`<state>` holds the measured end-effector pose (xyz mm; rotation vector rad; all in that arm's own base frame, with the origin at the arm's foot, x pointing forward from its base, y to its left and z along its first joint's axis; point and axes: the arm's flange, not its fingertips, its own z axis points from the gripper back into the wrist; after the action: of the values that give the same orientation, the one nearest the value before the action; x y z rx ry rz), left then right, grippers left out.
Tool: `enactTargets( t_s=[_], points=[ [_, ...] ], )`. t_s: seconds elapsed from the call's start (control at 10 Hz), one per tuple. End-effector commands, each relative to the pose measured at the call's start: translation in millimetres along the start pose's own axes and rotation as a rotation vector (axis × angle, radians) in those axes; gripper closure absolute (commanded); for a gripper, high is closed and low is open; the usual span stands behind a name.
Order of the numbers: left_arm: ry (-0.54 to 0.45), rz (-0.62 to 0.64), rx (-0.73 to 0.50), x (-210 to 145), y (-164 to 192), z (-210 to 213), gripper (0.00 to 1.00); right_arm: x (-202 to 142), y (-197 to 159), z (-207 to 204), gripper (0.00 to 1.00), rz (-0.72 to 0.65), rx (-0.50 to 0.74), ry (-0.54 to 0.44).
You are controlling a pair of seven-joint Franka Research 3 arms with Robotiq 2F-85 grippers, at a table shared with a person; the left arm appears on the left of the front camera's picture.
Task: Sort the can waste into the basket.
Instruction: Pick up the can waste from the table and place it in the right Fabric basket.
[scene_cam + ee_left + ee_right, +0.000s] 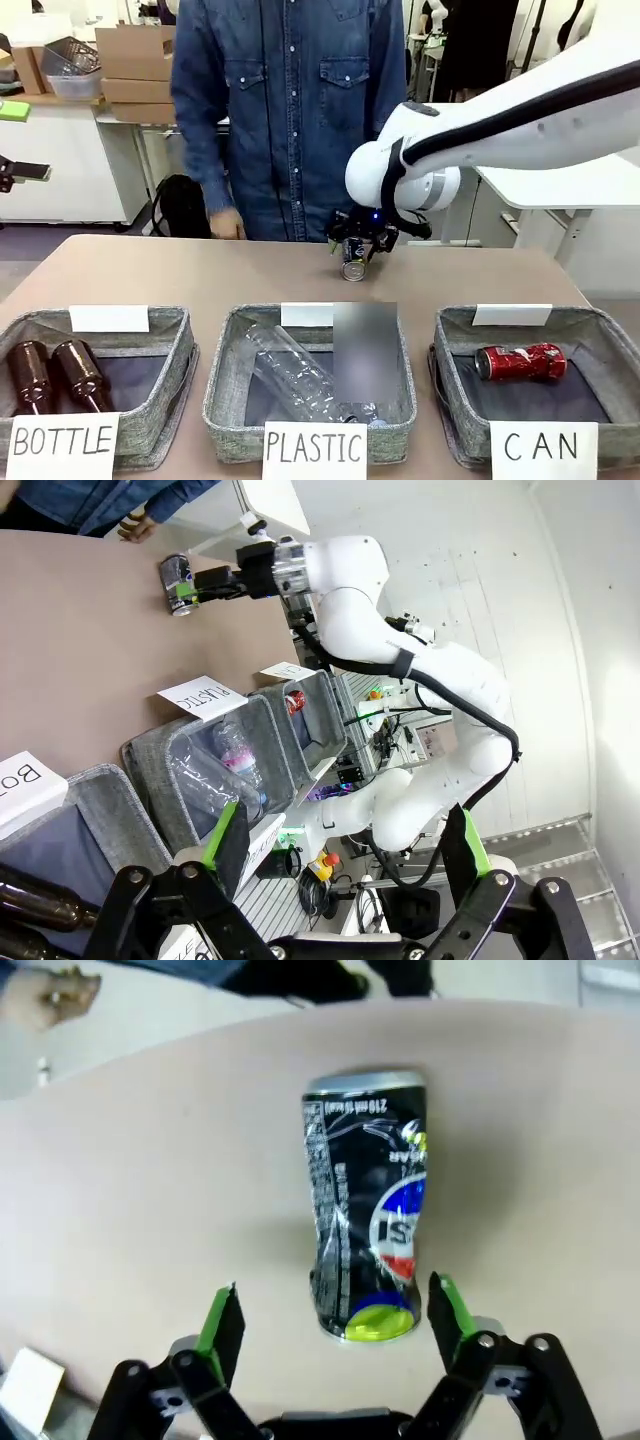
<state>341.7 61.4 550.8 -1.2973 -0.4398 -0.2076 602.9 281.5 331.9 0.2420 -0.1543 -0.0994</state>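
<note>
Right pincer [362, 244] lowered at the far middle of the bench [200, 275], fingers spread wide on both sides of the dark can [368, 1205], not touching it. Dark can lying on its side on the bench, dented near the end closest to the pincer, silver rim at the far end, yellowish mark and white print along the body; seen from the front as a small can [354, 260] just under the pincer. Red can [520, 362] already lying on its side inside the CAN basket [455, 400], at the robot's right. PLASTIC basket [225, 400] in the middle with a clear plastic bottle [300, 375] in it; BOTTLE basket [165, 395] at the robot's left with two brown glass bottles [55, 372]. Left pincer [345, 865] held up above the basket row, green pads spread apart, nothing between them. Person's hand [226, 222] resting at the far edge of the bench, well apart from the dark can.
</note>
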Motion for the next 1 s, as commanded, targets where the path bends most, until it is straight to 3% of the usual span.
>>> enactTargets(
  t_s=[0.0, 0.6, 0.7, 0.8, 0.9],
  points=[
    [0.011, -0.015, -0.002, -1, -1, 3, 0.00, 21, 18, -10, 0.05, -0.037, -0.125, 0.047],
    [0.011, -0.015, -0.002, -1, -1, 3, 0.00, 16, 12, -25, 0.05, -0.036, -0.166, 0.045],
    [0.011, -0.015, -0.002, -1, -1, 3, 0.00, 15, 11, -28, 0.62, -0.039, -0.173, 0.044],
    [0.011, -0.015, -0.002, -1, -1, 3, 0.00, 14, 10, -29, 0.63, -0.033, -0.177, 0.046],
    [0.011, -0.015, -0.002, -1, -1, 3, 0.00, 14, 9, -29, 1.00, -0.031, -0.178, 0.048]
  ],
)
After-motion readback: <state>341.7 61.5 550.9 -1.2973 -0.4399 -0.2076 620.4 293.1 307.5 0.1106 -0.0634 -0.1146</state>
